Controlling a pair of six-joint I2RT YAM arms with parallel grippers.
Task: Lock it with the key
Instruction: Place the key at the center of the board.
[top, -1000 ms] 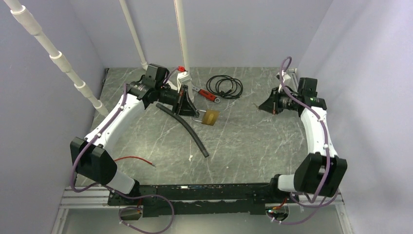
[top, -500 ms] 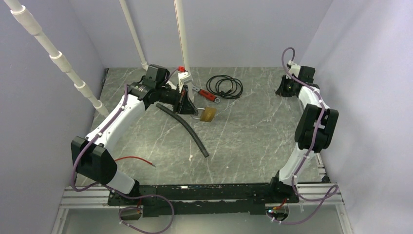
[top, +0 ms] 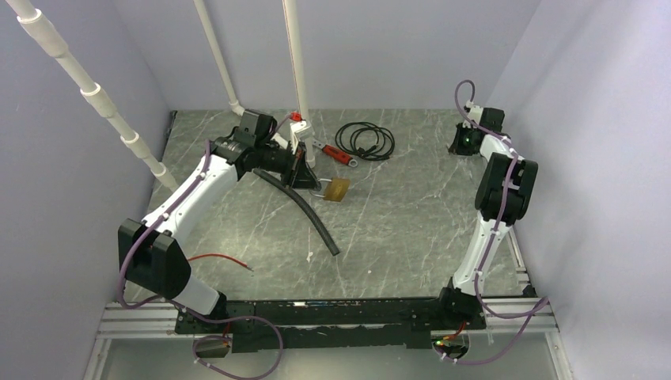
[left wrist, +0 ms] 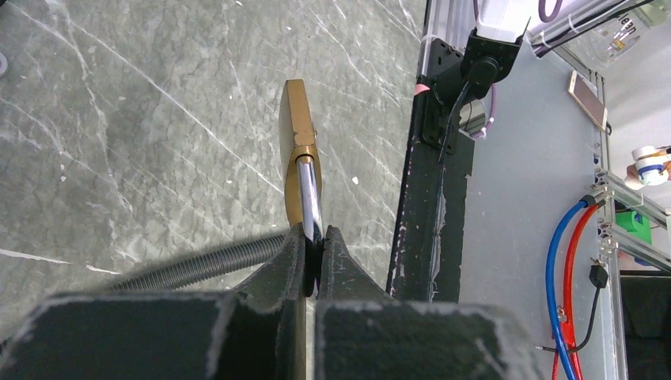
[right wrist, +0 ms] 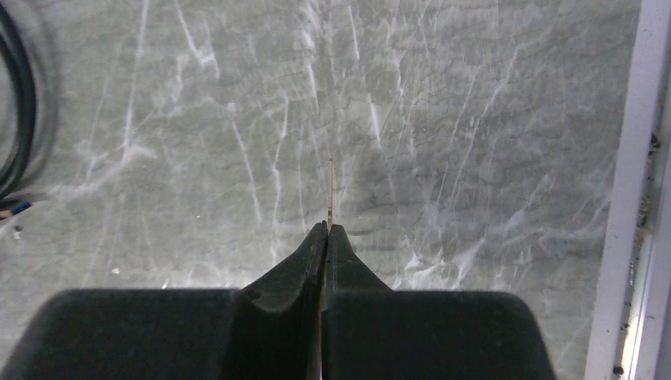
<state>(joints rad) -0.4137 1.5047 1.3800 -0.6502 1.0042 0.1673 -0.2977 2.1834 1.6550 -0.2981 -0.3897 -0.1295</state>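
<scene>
A brass padlock (top: pixel 338 190) hangs well above the marble table, left of centre. My left gripper (top: pixel 305 170) is shut on its steel shackle (left wrist: pixel 310 202). In the left wrist view the brass body (left wrist: pixel 297 134) sticks out edge-on beyond my left gripper (left wrist: pixel 315 237). My right gripper (top: pixel 461 141) is at the far right back of the table, near the wall. Its jaws are pressed together in the right wrist view (right wrist: pixel 327 228), and a thin key blade (right wrist: pixel 331 186) pokes out edge-on from between them, over bare table.
A black corrugated hose (top: pixel 305 210) lies diagonally beneath the padlock. A coiled black cable (top: pixel 364 141) and a red-handled tool (top: pixel 332 152) lie at the back. A red wire (top: pixel 221 260) lies front left. White pipes (top: pixel 297 71) rise behind the left arm.
The right arm has swung from the right middle of the table back into the far right corner, coming down close to the table. The left gripper and padlock have come down slightly.
</scene>
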